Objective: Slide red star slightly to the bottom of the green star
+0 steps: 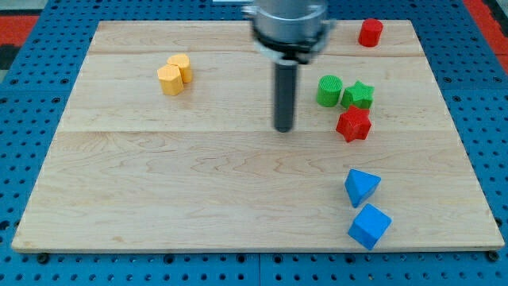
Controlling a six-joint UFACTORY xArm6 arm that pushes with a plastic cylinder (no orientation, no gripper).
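The small red star block [353, 125] is already placed touching below the green star block [359, 95], right of centre; the task appears nearly done. My tip [284, 129], a bare rod with no pincer, holds nothing and stands apart to the left.

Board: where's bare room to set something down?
Free: the view's bottom left, between the yellow blocks and blue blocks. Crowded: the green cylinder, green star and red star cluster, right of my tip.

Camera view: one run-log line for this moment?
tip left of red star, apart | red star just below green star, touching | green cylinder beside green star
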